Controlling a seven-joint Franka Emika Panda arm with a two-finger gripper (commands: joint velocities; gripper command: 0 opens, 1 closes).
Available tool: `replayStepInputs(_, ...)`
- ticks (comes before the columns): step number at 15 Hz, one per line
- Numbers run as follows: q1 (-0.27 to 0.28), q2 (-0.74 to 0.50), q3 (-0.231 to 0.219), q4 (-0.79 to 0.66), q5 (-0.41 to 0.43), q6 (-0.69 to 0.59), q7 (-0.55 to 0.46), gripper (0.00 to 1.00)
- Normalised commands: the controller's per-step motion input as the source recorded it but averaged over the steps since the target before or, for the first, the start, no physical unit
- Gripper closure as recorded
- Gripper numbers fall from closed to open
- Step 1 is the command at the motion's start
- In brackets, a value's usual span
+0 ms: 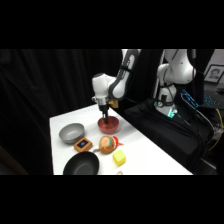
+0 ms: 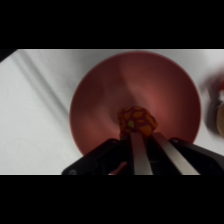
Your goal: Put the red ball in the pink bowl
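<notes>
The pink bowl [image 1: 114,127] stands on the white table [image 1: 150,160] near its far edge, and it fills most of the wrist view as a salmon-pink bowl [image 2: 95,95]. My gripper [image 1: 105,118] reaches straight down into it. In the wrist view the two fingers run close together, and the gripper [image 2: 145,136] is shut on the red ball [image 2: 136,120], a small red-orange sphere with yellow flecks. The ball sits high inside the bowl, near its rim. In the side view the gripper and the bowl's rim hide the ball.
A grey bowl [image 1: 71,132] lies left of the pink one. Toward the front are a small orange-and-blue block [image 1: 83,145], a tan-orange round object [image 1: 106,144], a yellow block [image 1: 119,158] and a black bowl [image 1: 81,164]. White equipment [image 1: 175,75] stands at upper right.
</notes>
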Motion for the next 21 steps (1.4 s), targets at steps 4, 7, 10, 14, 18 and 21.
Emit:
replayStepInputs(4,-0.010,0.00,0.018,-0.02,0.120,0.13,-0.03,0.34)
replayStepInputs(7,-0.028,-0.09,0.011,-0.01,0.108,0.00,-0.07,0.10)
replayStepInputs(10,-0.014,-0.28,-0.020,-0.08,0.056,-0.13,-0.07,0.00)
replayStepInputs(14,0.005,-0.48,-0.045,-0.14,0.019,-0.33,-0.01,0.00)
replayStepInputs(18,0.017,-0.50,-0.053,-0.12,-0.063,-0.38,0.06,0.00)
replayStepInputs(21,0.012,-0.45,-0.039,-0.04,-0.149,-0.34,0.14,0.00)
